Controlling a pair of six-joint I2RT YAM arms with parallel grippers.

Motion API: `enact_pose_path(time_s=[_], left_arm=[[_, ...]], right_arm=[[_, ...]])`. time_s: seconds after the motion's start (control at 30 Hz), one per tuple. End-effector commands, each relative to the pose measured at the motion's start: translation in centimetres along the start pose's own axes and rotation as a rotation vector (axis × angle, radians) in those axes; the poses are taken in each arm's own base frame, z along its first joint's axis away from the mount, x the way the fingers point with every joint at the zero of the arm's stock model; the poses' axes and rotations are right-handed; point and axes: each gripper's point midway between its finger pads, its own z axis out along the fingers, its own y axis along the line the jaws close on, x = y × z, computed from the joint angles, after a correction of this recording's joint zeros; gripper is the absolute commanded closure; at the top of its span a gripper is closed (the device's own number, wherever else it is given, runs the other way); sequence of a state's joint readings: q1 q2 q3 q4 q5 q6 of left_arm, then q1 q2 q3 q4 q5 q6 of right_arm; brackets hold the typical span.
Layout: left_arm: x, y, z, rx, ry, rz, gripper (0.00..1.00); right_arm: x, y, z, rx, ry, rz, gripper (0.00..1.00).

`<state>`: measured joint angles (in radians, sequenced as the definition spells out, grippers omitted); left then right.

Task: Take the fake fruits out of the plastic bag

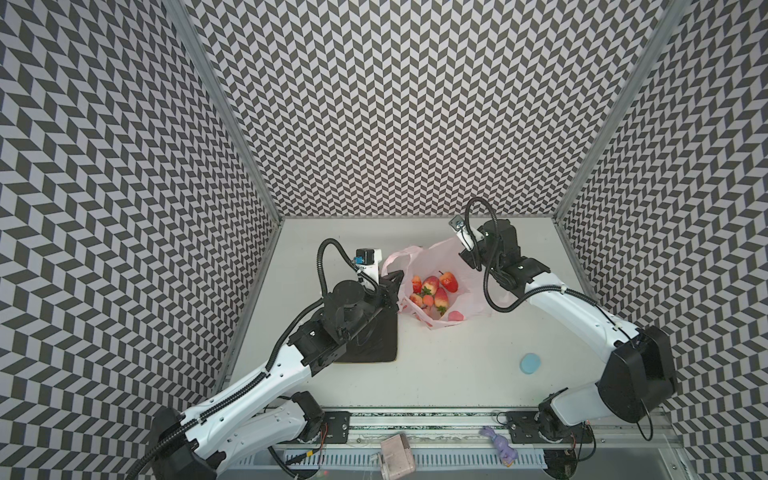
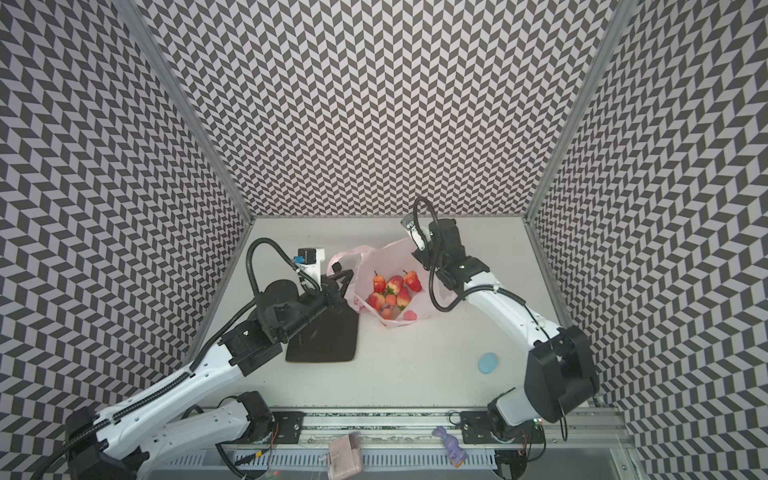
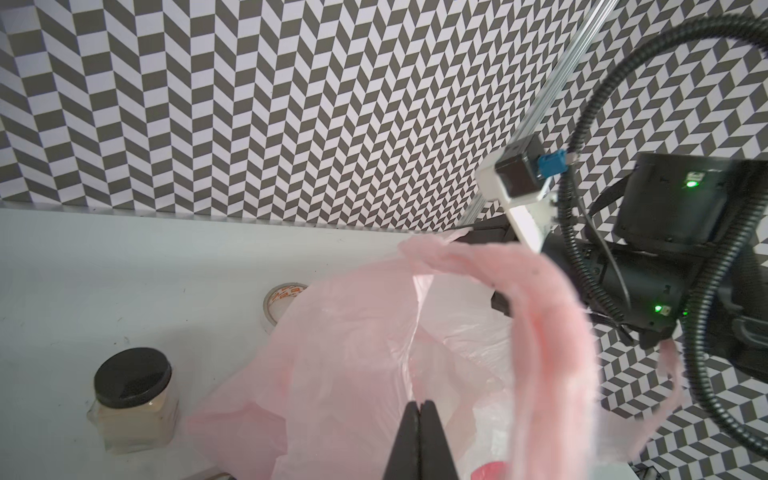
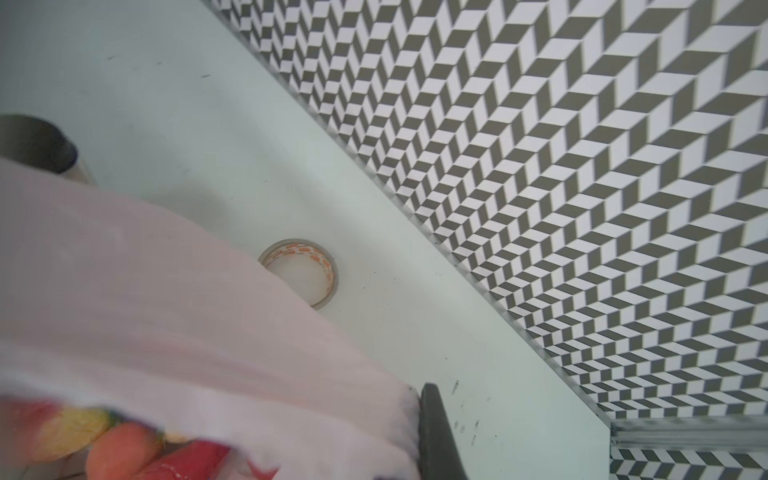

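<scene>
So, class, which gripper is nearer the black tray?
Left. The left gripper pinches the plastic bag beside the black tray; the right gripper holds the bag's opposite side.

Your plastic bag [image 1: 461, 291] sits toward the back of the surface [image 1: 436, 374], with the fake fruits [image 1: 432, 286] inside it. The tray [image 1: 374, 340] lies just left of it. Your left tool [image 1: 395, 275] meets its left rim, your right tool [image 1: 468, 259] its right rim. A tape roll [image 4: 299, 270] sits behind.
</scene>
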<state>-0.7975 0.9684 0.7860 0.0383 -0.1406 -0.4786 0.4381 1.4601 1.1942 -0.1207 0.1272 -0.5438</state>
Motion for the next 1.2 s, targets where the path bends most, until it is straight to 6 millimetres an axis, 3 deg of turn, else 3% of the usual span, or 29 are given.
enact_pose_path(time_s=[0.0,0.13,0.33,0.43,0.5,0.6,0.73,0.9,0.97,1.07,1.17], left_arm=[[-3.2,-1.6,0.5,0.053,-0.099,0.009,1.00],[-2.3,-1.0,1.5,0.038,-0.086,0.012,1.00],[0.6,0.3,1.7,0.027,-0.023,-0.023,1.00],[2.5,0.9,1.3,0.028,0.021,-0.051,1.00],[3.8,1.2,1.1,0.031,0.051,-0.065,1.00],[5.3,1.8,0.6,0.025,0.088,-0.084,1.00],[6.7,2.5,-0.3,0.018,0.113,-0.104,1.00],[7.5,3.2,-1.2,0.013,0.110,-0.126,1.00],[7.8,3.4,-1.4,0.004,0.115,-0.129,1.00],[8.0,3.5,-1.4,0.000,0.123,-0.131,1.00],[8.1,3.5,-1.5,0.006,0.120,-0.137,1.00]], right_arm=[[-5.8,-5.0,-3.6,0.129,-0.207,0.108,1.00],[-5.3,-4.6,-4.7,0.125,-0.237,0.138,1.00],[-0.8,-1.0,-4.0,0.017,-0.141,0.202,1.00],[0.6,0.3,-4.4,-0.027,-0.113,0.247,0.86],[0.6,0.7,-5.3,-0.055,-0.121,0.282,0.69],[-0.7,1.3,-7.3,-0.126,-0.157,0.323,0.52],[-3.0,2.7,-11.2,-0.272,-0.222,0.383,0.42],[-6.2,10.6,-17.1,-0.588,-0.295,0.399,0.44],[-6.0,13.1,-18.1,-0.625,-0.279,0.413,0.47],[-4.1,15.8,-17.9,-0.608,-0.202,0.453,0.51],[-1.1,17.6,-16.3,-0.564,-0.089,0.572,0.62]])
